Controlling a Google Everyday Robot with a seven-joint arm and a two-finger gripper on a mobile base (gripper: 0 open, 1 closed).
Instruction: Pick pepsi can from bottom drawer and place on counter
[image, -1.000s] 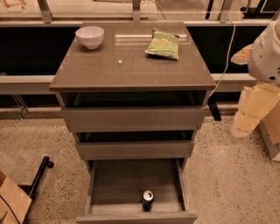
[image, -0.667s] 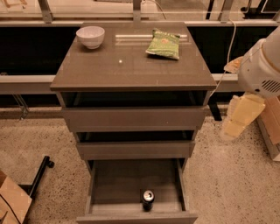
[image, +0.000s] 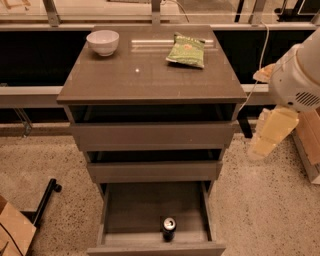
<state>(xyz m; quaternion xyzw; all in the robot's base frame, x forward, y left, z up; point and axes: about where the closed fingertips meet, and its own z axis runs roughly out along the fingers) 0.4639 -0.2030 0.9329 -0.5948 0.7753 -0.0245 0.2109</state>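
gripper shifted left toward cabinet since earlier frame, now beside top drawer's right end; open or closed: cannot tell. pepsi can upright at front of open bottom drawer. counter holds white bowl, green snack bag.

Cream hand rt of grey-brown counter; dark can.
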